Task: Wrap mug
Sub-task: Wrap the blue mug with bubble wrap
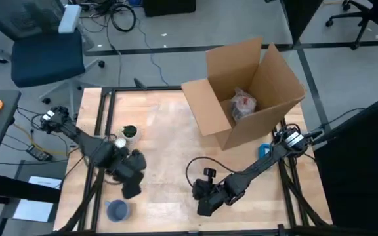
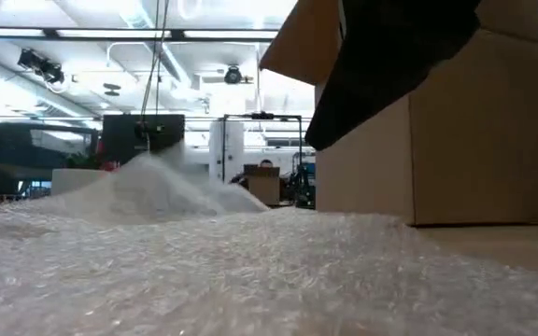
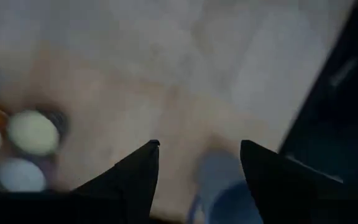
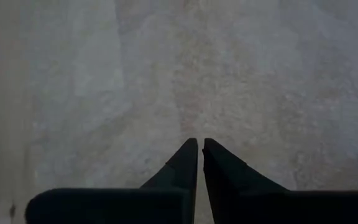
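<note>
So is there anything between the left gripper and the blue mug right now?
Nothing visible. In the high view the left gripper sits just above the blue mug at the table's front left. In the left wrist view its open fingers frame the mug with only bare table between.

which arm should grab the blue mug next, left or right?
Left, likely. The left gripper hangs open just above the blue mug, which shows between its fingers in the left wrist view. The right gripper is shut, farther across the table.
</note>
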Motion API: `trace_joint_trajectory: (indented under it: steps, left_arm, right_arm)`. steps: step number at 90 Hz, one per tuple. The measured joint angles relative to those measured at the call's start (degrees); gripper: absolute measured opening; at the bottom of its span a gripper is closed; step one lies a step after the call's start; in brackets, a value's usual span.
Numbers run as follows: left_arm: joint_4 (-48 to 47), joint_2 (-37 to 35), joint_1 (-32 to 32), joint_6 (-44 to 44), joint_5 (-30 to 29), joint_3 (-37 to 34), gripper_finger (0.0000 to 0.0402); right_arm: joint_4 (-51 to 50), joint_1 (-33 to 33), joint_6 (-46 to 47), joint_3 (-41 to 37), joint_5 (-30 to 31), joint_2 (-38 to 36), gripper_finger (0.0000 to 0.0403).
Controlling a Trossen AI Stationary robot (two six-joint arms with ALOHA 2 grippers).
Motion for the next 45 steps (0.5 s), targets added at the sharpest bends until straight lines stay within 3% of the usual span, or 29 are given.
trace_joint_trajectory:
  steps: [25,45]
  left_arm:
    - [0.87,0.94,-12.52,-11.23,-0.60,-0.02,0.0207]
    - [0.71,6.60,-17.87,-13.13,-0.71,-0.02,0.0207]
  right_arm:
    - [-0.01,-0.02,-0.47,0.03,0.02,0.00,0.0002]
    - [-0.01,-0.26,-0.50,0.04,0.03,0.00,0.0001]
